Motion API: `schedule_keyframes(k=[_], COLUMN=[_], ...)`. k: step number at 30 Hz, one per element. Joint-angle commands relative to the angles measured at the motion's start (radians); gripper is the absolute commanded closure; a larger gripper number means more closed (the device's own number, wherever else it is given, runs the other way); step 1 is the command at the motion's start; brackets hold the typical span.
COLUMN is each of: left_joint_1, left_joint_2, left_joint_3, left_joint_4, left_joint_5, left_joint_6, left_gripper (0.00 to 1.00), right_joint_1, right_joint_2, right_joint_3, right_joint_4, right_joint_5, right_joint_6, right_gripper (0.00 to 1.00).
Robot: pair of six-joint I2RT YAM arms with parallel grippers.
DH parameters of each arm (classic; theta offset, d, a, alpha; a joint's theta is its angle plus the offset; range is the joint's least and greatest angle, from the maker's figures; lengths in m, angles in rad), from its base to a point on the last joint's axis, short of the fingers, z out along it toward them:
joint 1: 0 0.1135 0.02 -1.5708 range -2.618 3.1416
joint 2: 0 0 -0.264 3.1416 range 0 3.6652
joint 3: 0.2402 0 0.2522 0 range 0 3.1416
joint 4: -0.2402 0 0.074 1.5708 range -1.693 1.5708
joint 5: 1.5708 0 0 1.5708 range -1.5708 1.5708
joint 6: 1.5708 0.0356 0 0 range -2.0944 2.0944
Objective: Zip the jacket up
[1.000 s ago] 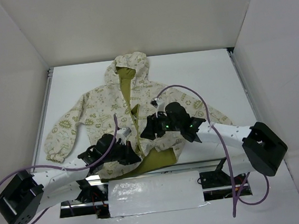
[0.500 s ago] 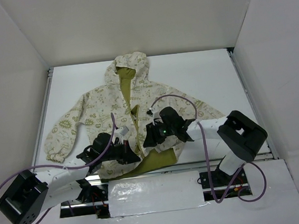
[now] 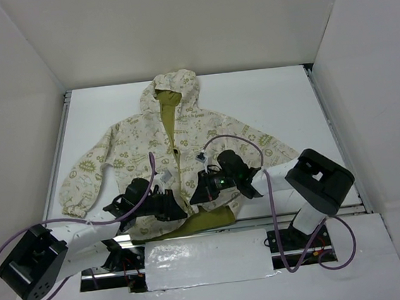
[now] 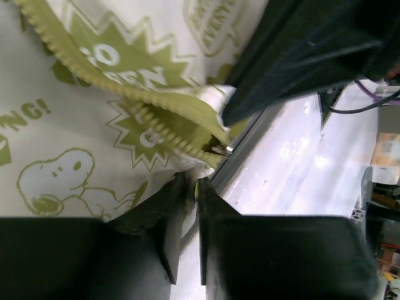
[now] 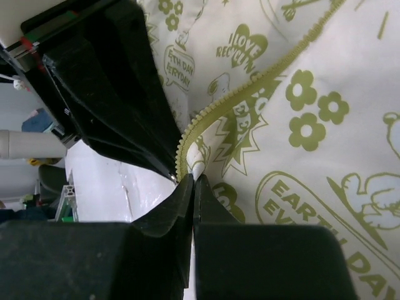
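Observation:
The cream jacket with olive doodle prints lies flat on the table, hood at the far end. Its front zipper is undone. Both grippers meet at the near hem. My right gripper is shut on a fold of the hem beside the olive zipper teeth; in the top view the right gripper sits right of the opening. My left gripper has its jaws a narrow gap apart, with the hem corner and the zipper's metal end just beyond the tips. From above the left gripper is left of the opening.
Olive lining shows at the near hem between the arms. A metal rail and a white padded strip run along the table's near edge. White walls enclose the table on three sides. Purple cables loop over both arms.
My right gripper came down toward the near hem and shut on the fabric, drawing the right front panel inward. My left gripper's jaws parted slightly.

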Motion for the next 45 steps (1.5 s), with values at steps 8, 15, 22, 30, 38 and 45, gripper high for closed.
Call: schedule_keyframes(k=[8, 15, 22, 30, 38, 45], left_joint_1=[0.011, 0.012, 0.012, 0.012, 0.012, 0.012], left_joint_2=[0.034, 0.096, 0.166, 0.24, 0.295, 0.372], left_joint_3=[0.016, 0.029, 0.033, 0.07, 0.107, 0.121], left_joint_4=[0.045, 0.126, 0.194, 0.177, 0.194, 0.234], left_joint_5=[-0.051, -0.032, -0.004, -0.038, -0.049, -0.038], left_joint_6=[-0.028, -0.045, -0.059, -0.053, -0.062, -0.076], left_gripper=[0.71, 0.72, 0.63, 0.58, 0.55, 0.88], right_joint_1=[0.122, 0.133, 0.133, 0.133, 0.15, 0.182], right_joint_2=[-0.101, -0.074, -0.06, -0.029, -0.055, -0.107], right_joint_3=[-0.055, -0.095, -0.104, -0.121, -0.153, -0.155], right_joint_4=[0.048, 0.044, 0.005, -0.033, -0.039, -0.131], right_joint_5=[0.225, 0.415, 0.5, 0.551, 0.538, 0.592], right_joint_6=[0.131, 0.244, 0.272, 0.342, 0.407, 0.508], right_gripper=[1.0, 1.0, 1.0, 1.0, 1.0, 1.0])
